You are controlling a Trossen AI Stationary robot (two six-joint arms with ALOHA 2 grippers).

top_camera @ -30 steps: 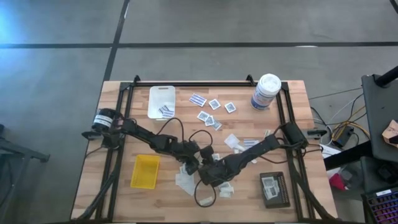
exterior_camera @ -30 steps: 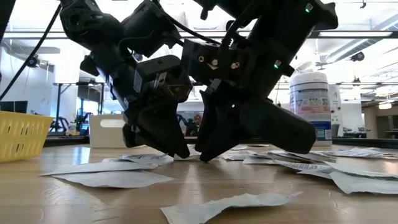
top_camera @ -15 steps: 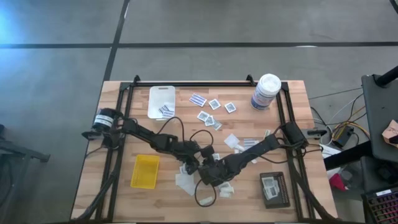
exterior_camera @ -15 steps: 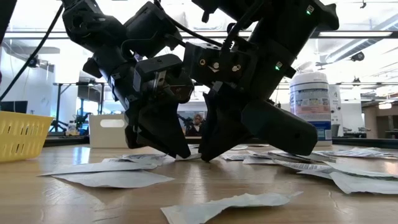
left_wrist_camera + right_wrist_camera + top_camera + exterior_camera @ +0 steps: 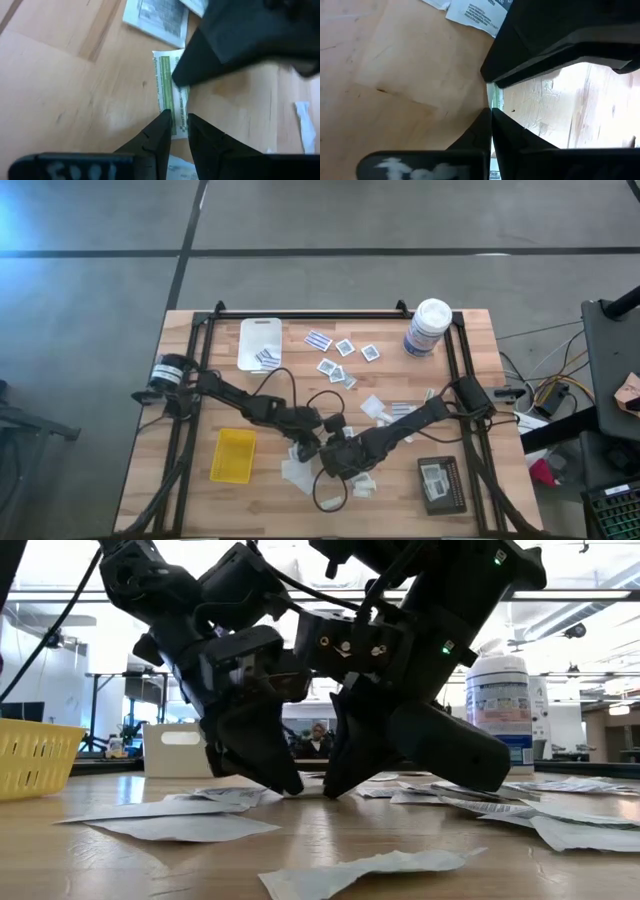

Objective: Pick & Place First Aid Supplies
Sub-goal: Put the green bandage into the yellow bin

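Both grippers meet low over the table's near middle on one narrow green-and-white strip packet (image 5: 167,80). My left gripper (image 5: 179,125) (image 5: 315,452) has the packet's near end between its fingers. My right gripper (image 5: 491,117) (image 5: 336,461) comes from the opposite side and is shut on the same packet, seen edge-on (image 5: 494,100). Other first aid supplies lie loose on the wood: white squares (image 5: 343,348), a blue-striped strip (image 5: 318,340), and pale packets (image 5: 298,473) beside the grippers. My left gripper has the strip's near end (image 5: 178,120) between its two fingers, which slant down along the strip. The fingers hide the contact itself. I cannot tell whether the strip touches the table. My right gripper pinches the strip's two flat faces (image 5: 494,102) between its fingertips (image 5: 485,120), slanting down from the table's right. It holds the end away from the left fingers. The strip stands on edge in this hold.
A white tray (image 5: 260,332) with blue-striped packets stands far left, a yellow tray (image 5: 233,455) near left, a black tray (image 5: 452,490) with white squares near right. A tall white canister (image 5: 428,327) is far right. Flat packets (image 5: 190,825) litter the near table.
My right gripper's fingers have drawn together on the green-and-white strip without the hand shifting. My left gripper has rolled a little about its own axis while staying on the strip.
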